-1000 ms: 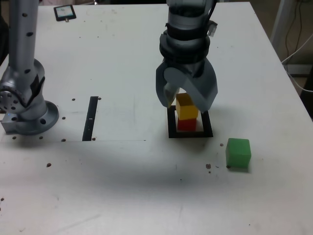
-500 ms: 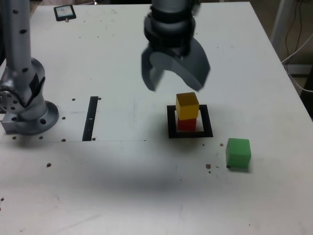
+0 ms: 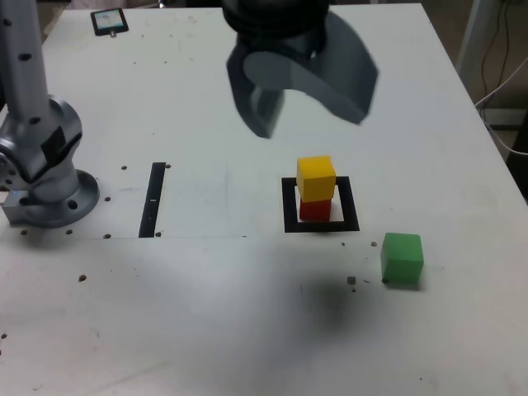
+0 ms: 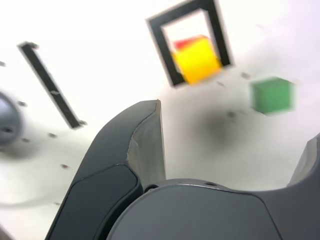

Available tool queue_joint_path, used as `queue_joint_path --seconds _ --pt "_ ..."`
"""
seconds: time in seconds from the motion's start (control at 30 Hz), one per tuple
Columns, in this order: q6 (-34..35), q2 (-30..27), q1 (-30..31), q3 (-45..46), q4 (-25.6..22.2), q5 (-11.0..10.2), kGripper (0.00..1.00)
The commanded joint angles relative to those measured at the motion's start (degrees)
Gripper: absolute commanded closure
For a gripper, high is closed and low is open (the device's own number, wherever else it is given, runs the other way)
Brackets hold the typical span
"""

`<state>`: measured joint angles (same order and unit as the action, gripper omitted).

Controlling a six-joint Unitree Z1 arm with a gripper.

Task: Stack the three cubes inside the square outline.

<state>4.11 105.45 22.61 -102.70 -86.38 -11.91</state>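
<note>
Yellow cube (image 3: 316,177): sits on the red cube, free of any grip; a second ago the jaws were closely around it.
Red cube (image 3: 314,209): bottom of the pile, inside the square outline, mostly hidden by the yellow one in the wrist view.
Square outline (image 3: 289,206): thick black frame flat on the table, holding the two-cube pile near its front edge in the exterior view.
Green cube (image 3: 403,258): alone on the table, outside the frame, toward the exterior view's right and nearer the camera; same spot as in both earlier frames.
Gripper (image 3: 307,101): jaws spread wide and holding nothing; it now hangs well above the pile, higher than half a second ago, and blurred.
Table (image 3: 206,305): white, dotted with small dark specks; the soft shadow on it now lies in front of the frame.
Black strip (image 3: 153,199): narrow, straight, to the exterior view's left of the frame, unmoved.
Arm base (image 3: 41,169): grey, at the exterior view's left edge.
Small dark device (image 3: 109,21): far corner of the table, unchanged.
</note>
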Motion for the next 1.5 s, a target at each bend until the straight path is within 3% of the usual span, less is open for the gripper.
queue_joint_path --seconds 0.0,0.2,0.6,0.97,1.47 --pt "0.7 3.0 0.6 -2.0 0.4 0.5 0.01" --pt "1.8 10.0 1.5 -5.5 2.5 2.7 0.01" --pt "1.2 18.2 1.9 -7.9 6.2 3.2 0.02" --pt "0.9 22.8 1.3 -8.5 10.6 3.7 0.07" --pt "-0.6 27.0 -0.6 -10.1 11.6 3.8 0.2"
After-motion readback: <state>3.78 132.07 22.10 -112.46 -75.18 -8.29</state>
